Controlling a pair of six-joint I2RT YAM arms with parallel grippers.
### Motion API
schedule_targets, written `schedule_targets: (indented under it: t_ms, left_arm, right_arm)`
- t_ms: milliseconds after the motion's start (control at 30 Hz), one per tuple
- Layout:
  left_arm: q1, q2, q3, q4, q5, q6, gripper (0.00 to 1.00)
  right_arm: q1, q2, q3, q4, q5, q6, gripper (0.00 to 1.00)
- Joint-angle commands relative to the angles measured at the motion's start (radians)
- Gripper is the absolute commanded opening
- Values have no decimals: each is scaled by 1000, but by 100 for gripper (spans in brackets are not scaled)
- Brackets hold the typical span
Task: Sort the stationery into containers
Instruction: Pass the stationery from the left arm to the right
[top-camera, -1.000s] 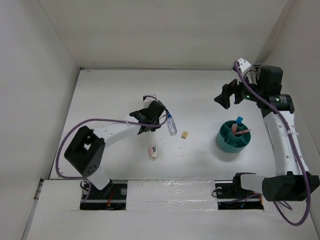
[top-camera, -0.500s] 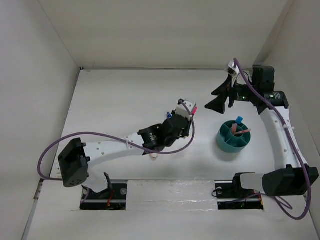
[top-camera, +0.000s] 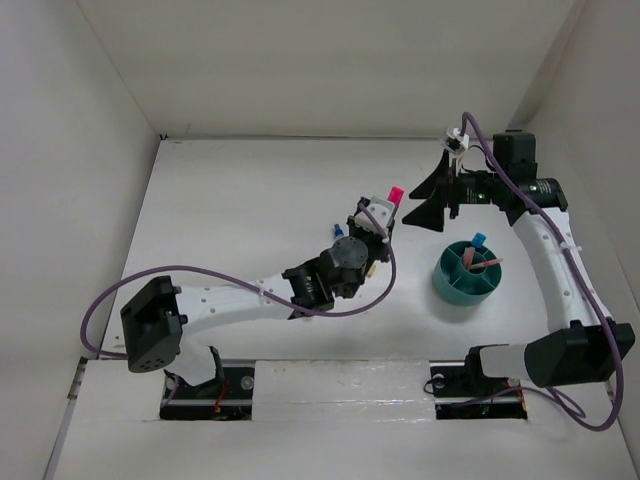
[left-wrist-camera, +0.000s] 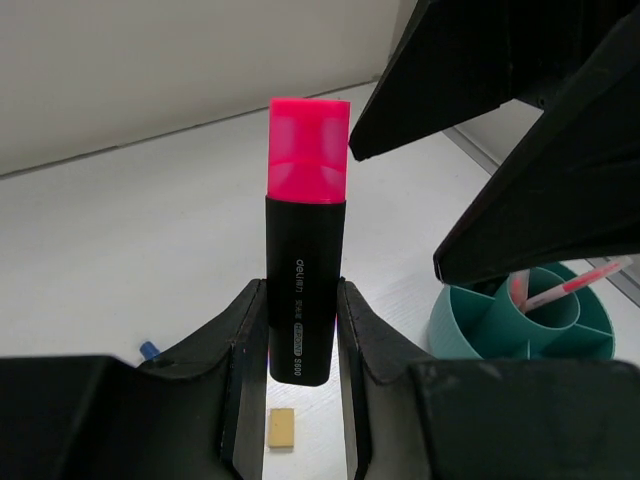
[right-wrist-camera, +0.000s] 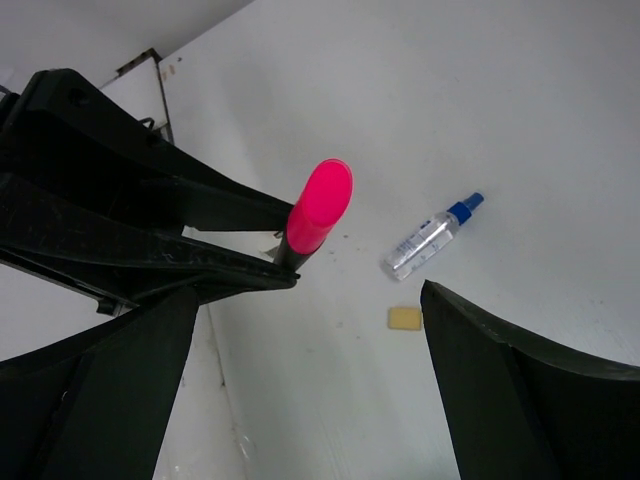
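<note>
Swung rightward since earlier, the left gripper (left-wrist-camera: 303, 310) clamps a black, pink-capped highlighter (left-wrist-camera: 306, 240) aloft, just before the right gripper (top-camera: 412, 208), whose jaws gape wide. Its lower end shows between the fingers (left-wrist-camera: 240, 345).

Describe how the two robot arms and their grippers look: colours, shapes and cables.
Both the left arm and the right arm have white links joined by chunky black joints. A purple cable loops loosely along each. The left gripper and right gripper are black, each with two flat, wedge-shaped fingers that taper toward the tip.
</note>
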Motion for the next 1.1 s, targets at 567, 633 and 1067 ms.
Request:
schedule_targets:
  t_ms: [567, 633, 1067]
  left_arm:
    - [-64, 65, 59, 133, 49, 74, 0]
    - [-64, 65, 59, 133, 49, 74, 0]
    - [-64, 75, 103, 133, -62, 105, 0]
  right_arm:
    - [31, -10, -36, 200, -26, 130, 72]
    - [31, -10, -45, 200, -15, 130, 61]
    - [31, -30, -45, 182, -6, 130, 65]
